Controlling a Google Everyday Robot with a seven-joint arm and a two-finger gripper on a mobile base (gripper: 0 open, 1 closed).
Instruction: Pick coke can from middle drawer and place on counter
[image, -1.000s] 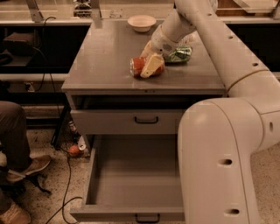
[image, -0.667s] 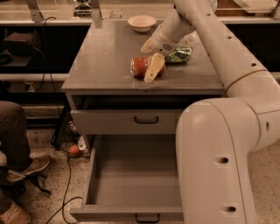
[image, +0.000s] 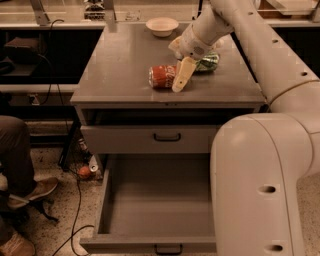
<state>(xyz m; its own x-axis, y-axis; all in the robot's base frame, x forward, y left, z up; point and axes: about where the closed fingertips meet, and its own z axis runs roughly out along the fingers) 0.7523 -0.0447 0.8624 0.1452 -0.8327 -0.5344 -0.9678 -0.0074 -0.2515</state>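
White gripper (image: 181, 79) angled down, beside coke can (image: 161, 76)

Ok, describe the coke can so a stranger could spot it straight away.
Find the grey counter above the open middle drawer. The coke can lies on its side there, beside the gripper. It is red; the neighbouring can is green.

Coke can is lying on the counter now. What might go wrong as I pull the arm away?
1. The coke can lies on its side on the counter, its axis running left to right. The end effector is right beside it, so a nudge may roll it toward the front edge, above the open middle drawer.
2. The green can lies just behind the end effector, so a backward retreat may knock it.
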